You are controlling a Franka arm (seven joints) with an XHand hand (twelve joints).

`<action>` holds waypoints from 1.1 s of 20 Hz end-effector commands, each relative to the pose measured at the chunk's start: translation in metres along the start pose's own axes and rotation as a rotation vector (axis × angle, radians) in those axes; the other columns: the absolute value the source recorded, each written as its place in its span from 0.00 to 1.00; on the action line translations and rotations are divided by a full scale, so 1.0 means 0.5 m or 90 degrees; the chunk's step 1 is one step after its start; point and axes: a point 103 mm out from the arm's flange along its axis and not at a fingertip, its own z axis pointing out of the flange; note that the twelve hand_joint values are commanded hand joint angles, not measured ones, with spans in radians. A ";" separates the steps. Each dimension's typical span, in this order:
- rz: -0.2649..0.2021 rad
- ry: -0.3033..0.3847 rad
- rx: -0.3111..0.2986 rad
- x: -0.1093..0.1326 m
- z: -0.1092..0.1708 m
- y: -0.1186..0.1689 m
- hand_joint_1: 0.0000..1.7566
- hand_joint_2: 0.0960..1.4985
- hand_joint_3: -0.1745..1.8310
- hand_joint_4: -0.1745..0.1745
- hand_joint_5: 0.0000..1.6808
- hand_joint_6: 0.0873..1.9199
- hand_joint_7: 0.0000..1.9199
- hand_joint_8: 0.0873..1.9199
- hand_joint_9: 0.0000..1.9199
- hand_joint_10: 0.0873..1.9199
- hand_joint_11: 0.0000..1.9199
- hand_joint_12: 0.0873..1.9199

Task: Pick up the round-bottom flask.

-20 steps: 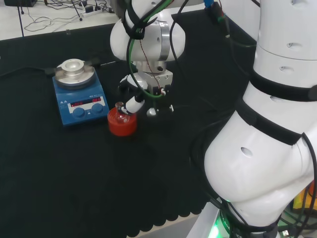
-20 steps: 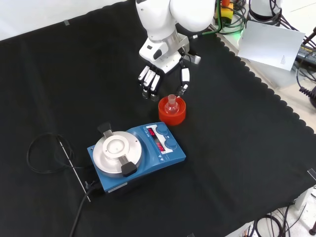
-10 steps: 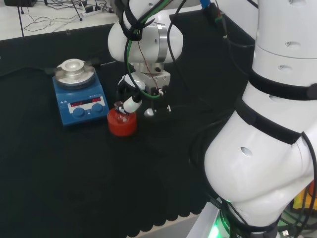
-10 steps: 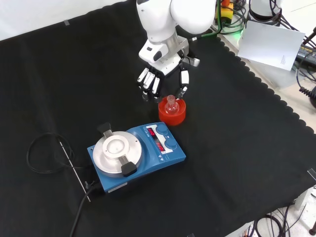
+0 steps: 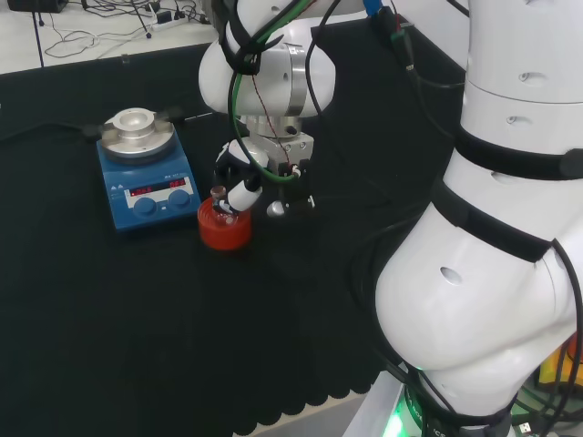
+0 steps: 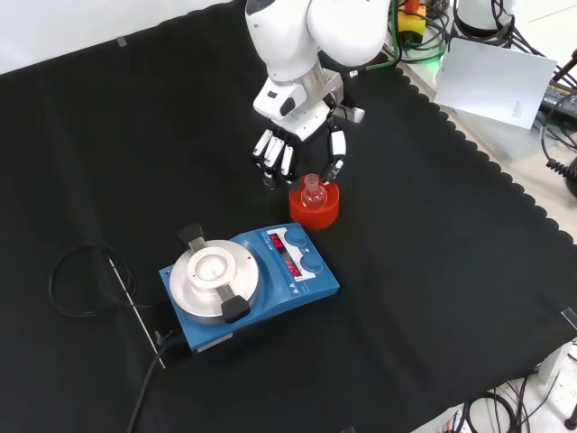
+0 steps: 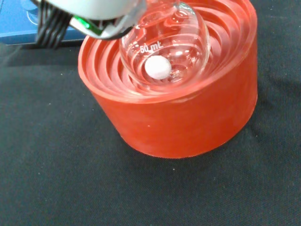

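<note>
Round-bottom flask (image 6: 313,192) sat upright in the red ribbed stand (image 6: 315,207), centre of the front view, a little above mid-frame. In the head view the flask (image 5: 221,202) and stand (image 5: 224,228) were left of centre, just right of the blue stirrer plate (image 5: 146,183). In the front view the stirrer plate (image 6: 243,281) lay below and left of the stand, near it, not touching as far as visible.

Hand (image 6: 297,149) came down from the top of the front view, right above and behind the stand. Fingers (image 6: 274,159) pointed down at the cloth, just left of the stand's upper edge; thumb (image 6: 336,153) hung down on the other side, tip near the flask neck. Fingers looked relaxed and spread, not wrapped round the flask; nothing held. Contact between thumb and neck: could not tell. In the head view the hand (image 5: 239,175) was over the stand, a white fingertip close beside the flask neck.

Wrist view: clear flask bulb (image 7: 169,47) resting in the ribbed hollow of the stand (image 7: 188,122), a small white bead-like object (image 7: 157,68) inside the bulb. Blurred white part of the hand (image 7: 94,12) overlapped the flask's upper portion. Black cloth (image 6: 451,271) covered the bench.
</note>
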 end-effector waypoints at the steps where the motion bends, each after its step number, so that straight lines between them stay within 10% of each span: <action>1: -0.007 -0.001 -0.007 0.005 -0.003 -0.001 0.53 0.36 0.42 0.33 0.48 0.37 0.22 0.33 0.31 0.29 0.15 0.70; 22: -0.020 -0.008 -0.005 0.009 -0.004 0.004 0.53 0.37 0.42 0.29 0.60 0.37 0.24 0.33 0.33 0.29 0.18 0.69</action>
